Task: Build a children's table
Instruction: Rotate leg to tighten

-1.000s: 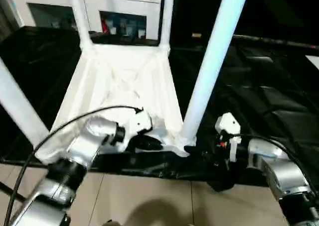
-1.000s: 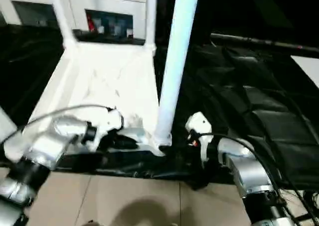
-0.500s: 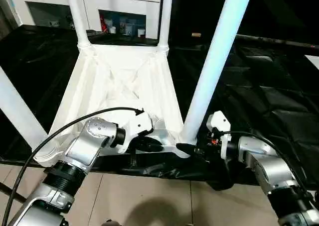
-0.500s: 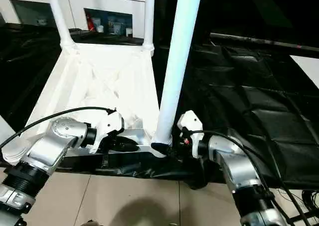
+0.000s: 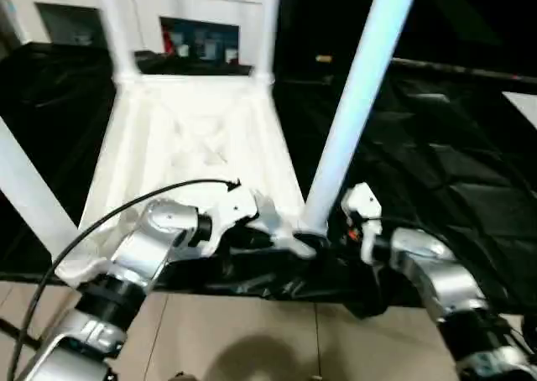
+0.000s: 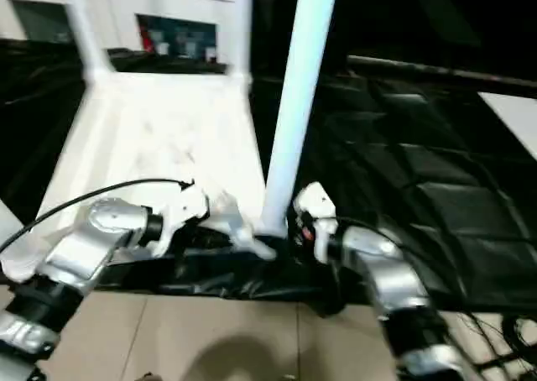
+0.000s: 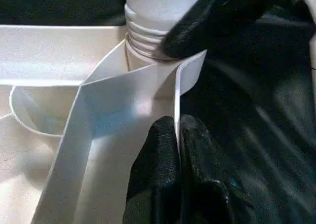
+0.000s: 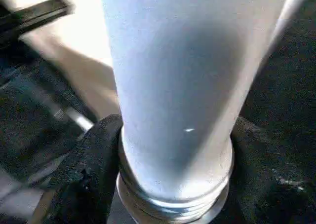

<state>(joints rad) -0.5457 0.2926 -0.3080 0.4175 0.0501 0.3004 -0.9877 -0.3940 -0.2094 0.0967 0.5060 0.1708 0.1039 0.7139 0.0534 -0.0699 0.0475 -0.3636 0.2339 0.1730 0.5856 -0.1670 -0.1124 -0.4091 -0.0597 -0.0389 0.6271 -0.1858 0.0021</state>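
Two jaws: left gripper (image 7: 177, 150) pinching tabletop (image 5: 193, 138) rim; right gripper (image 8: 168, 179) straddling near leg (image 5: 352, 104) base

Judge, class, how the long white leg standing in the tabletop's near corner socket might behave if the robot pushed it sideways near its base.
The leg is a smooth tapered tube, so fingers may slip on it. It looks like hollow plastic, probably stiff and light. Threads show above the socket, so it may not be fully seated and could wobble or tilt.
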